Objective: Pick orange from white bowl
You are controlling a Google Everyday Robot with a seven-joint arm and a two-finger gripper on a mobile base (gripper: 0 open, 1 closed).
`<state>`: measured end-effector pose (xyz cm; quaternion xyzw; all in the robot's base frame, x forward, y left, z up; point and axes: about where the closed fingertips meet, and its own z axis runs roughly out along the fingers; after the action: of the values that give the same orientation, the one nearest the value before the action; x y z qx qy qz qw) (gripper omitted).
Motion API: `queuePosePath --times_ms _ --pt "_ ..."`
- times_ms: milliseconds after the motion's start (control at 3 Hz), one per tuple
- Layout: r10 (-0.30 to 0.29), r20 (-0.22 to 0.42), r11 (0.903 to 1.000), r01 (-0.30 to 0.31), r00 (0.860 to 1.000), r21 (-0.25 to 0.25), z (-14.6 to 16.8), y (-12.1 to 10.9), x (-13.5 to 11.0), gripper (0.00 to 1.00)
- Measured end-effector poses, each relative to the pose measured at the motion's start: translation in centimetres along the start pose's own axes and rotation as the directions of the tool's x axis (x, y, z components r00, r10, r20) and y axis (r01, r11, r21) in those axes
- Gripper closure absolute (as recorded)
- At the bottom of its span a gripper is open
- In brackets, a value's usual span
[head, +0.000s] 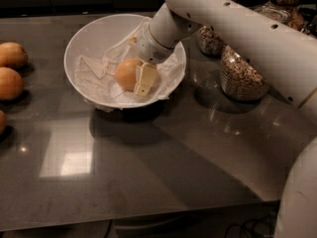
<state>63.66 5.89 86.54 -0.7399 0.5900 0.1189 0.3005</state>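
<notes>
Three fruits (10,83) lie well left of the gripper (137,83); two cereal jars (242,76) stand right of it, on a dark table (148,172).
</notes>
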Motion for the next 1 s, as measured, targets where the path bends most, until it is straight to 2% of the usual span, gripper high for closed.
queuePosePath --times_ms 333,1000 --pt "0.002 0.000 1.0000 -0.002 1.000 -0.003 0.17 0.01 0.09 0.19" --pt "0.002 0.000 1.0000 -0.002 1.000 -0.003 0.18 0.02 0.09 0.66"
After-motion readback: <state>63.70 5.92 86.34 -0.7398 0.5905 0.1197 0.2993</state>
